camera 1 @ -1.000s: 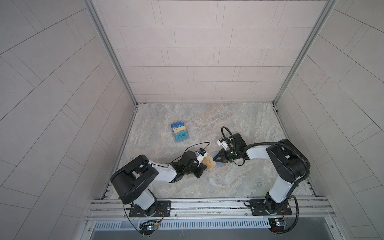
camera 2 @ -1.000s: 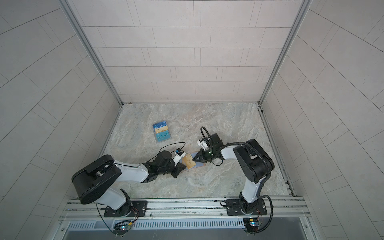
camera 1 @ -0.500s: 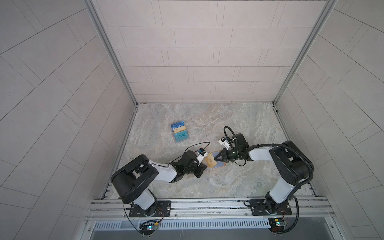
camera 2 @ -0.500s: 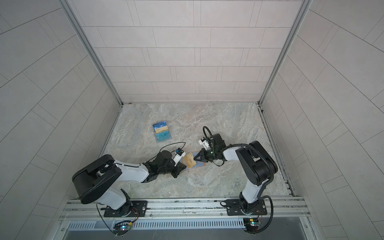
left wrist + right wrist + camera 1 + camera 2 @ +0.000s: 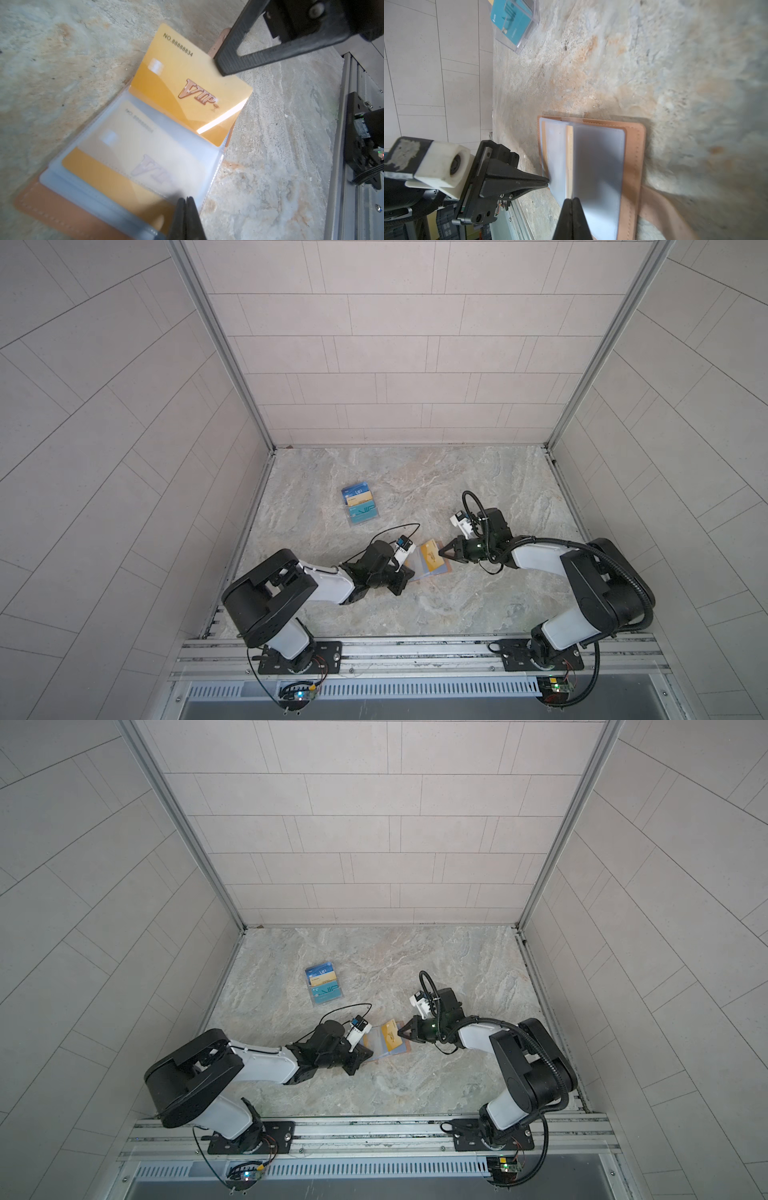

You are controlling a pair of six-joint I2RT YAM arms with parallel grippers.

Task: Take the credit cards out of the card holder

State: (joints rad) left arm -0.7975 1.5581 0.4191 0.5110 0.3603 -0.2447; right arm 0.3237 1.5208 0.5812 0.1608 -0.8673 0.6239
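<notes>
The tan leather card holder (image 5: 428, 572) (image 5: 384, 1052) lies open on the marble floor between both arms, pale sleeves (image 5: 172, 149) up. A gold credit card (image 5: 187, 87) (image 5: 432, 558) (image 5: 390, 1036) is almost entirely out of a sleeve, tilted upward. My right gripper (image 5: 444, 551) (image 5: 401, 1031) (image 5: 572, 199) is shut on that card's free edge. Another gold card (image 5: 116, 174) sits inside a sleeve. My left gripper (image 5: 409, 572) (image 5: 368, 1052) (image 5: 186, 199) is shut on the sleeve edge at the card holder's near-left side. In the right wrist view the held card shows edge-on (image 5: 569, 149).
A clear box of blue, gold and teal cards (image 5: 359, 508) (image 5: 324, 988) (image 5: 515, 18) stands further back on the left. The metal rail (image 5: 415, 651) runs along the front edge. Tiled walls enclose the floor on three sides.
My right gripper has closed fully on the gold card and drawn slightly to the right, with the card further out of its sleeve. The left arm has held still.
</notes>
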